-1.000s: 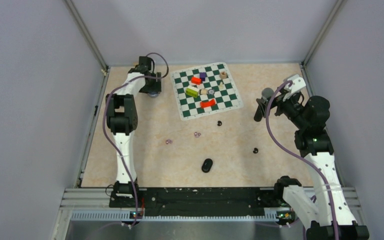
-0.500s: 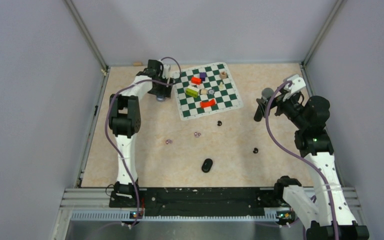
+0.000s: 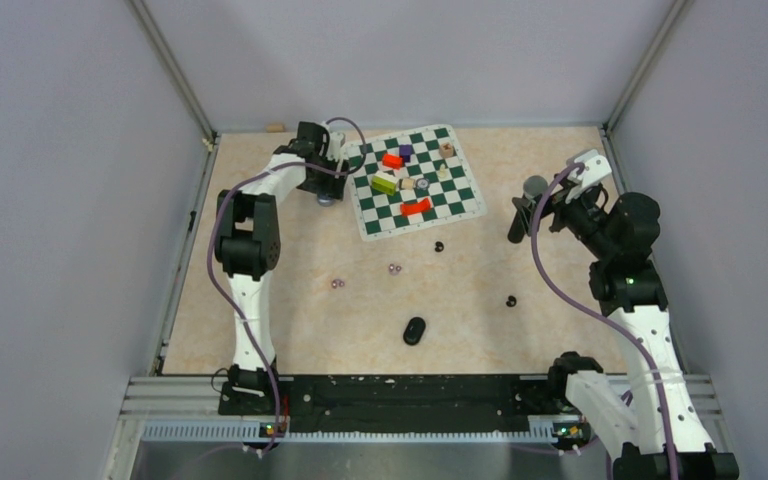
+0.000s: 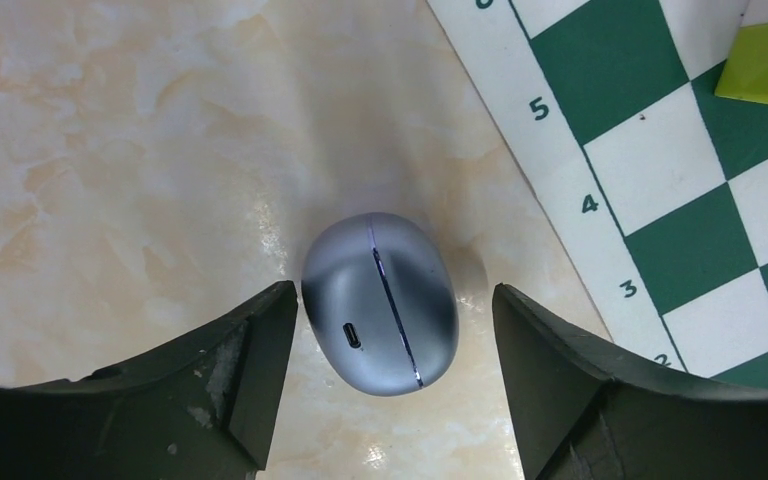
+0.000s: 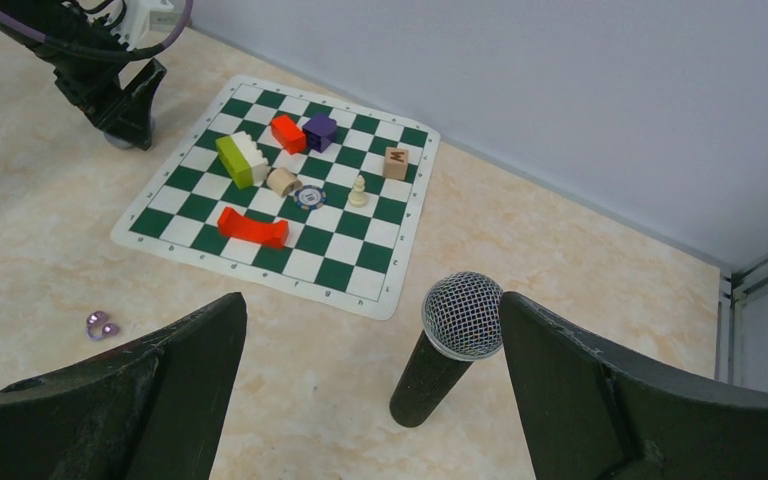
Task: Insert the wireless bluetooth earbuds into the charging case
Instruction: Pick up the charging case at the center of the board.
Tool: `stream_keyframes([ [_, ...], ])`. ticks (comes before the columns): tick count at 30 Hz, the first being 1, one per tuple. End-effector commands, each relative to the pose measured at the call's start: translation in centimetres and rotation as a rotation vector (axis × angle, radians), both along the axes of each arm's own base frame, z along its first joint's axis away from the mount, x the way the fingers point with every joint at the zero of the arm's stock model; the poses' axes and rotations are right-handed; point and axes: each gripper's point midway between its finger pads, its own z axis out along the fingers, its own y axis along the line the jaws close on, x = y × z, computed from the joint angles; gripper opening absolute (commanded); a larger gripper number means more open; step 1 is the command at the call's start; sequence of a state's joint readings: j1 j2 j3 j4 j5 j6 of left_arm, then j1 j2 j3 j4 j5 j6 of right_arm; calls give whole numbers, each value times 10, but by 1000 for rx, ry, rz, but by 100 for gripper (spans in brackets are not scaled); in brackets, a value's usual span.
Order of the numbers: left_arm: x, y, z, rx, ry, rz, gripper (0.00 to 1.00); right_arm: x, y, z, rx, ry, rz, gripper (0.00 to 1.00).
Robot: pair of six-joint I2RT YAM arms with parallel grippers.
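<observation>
Wrist view alone shows the silver charging case [image 4: 380, 300] clearly: shut, on the tabletop [image 4: 110, 150], between the parted, non-gripping jaws of the left gripper [image 4: 392, 298]. Overhead, the left arm stretches to the chessboard [image 3: 415, 180] edge. Purple earbuds [image 3: 338, 284] and black earbuds [image 3: 439, 246] lie loose mid-frame. Right gripper [image 5: 370, 310] is wide open and empty, with a microphone [image 5: 457, 345] beyond it.

Lit brightly and evenly, with only soft, faint shadows on the table [image 3: 290, 300] around the chessboard [image 3: 450, 205]. Overhead, sharp but small, fine detail below the chessboard too tiny to resolve. From the left wrist, a pale sheen on the table left of the chessboard and a thin highlight along the grey case [image 4: 380, 305]; crisp there, yet dark, underexposed and slightly soft on the fingers [image 4: 240, 380] nearest the lens.
</observation>
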State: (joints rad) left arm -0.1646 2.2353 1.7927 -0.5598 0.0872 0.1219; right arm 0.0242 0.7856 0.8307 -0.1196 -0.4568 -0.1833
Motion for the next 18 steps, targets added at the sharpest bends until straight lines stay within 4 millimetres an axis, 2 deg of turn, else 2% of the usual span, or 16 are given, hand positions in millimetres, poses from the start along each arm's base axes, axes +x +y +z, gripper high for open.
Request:
stream_keyframes([
  [1, 5, 8, 21, 21, -48, 31, 75, -3, 4, 11, -8, -48, 19, 95],
  [4, 5, 9, 16, 30, -32, 41, 70, -2, 4, 11, -7, -47, 19, 95],
  [7, 3, 10, 12, 31, -8, 50, 51, -2, 5, 10, -7, -46, 20, 95],
  [10, 2, 7, 12, 21, 6, 45, 41, -2, 5, 9, -5, -43, 21, 95],
  [14, -2, -1, 23, -18, 3, 9, 35, -2, 6, 8, -2, -41, 26, 95],
  [18, -13, -15, 36, -95, 6, -46, 34, -2, 6, 7, -1, -40, 29, 95],
])
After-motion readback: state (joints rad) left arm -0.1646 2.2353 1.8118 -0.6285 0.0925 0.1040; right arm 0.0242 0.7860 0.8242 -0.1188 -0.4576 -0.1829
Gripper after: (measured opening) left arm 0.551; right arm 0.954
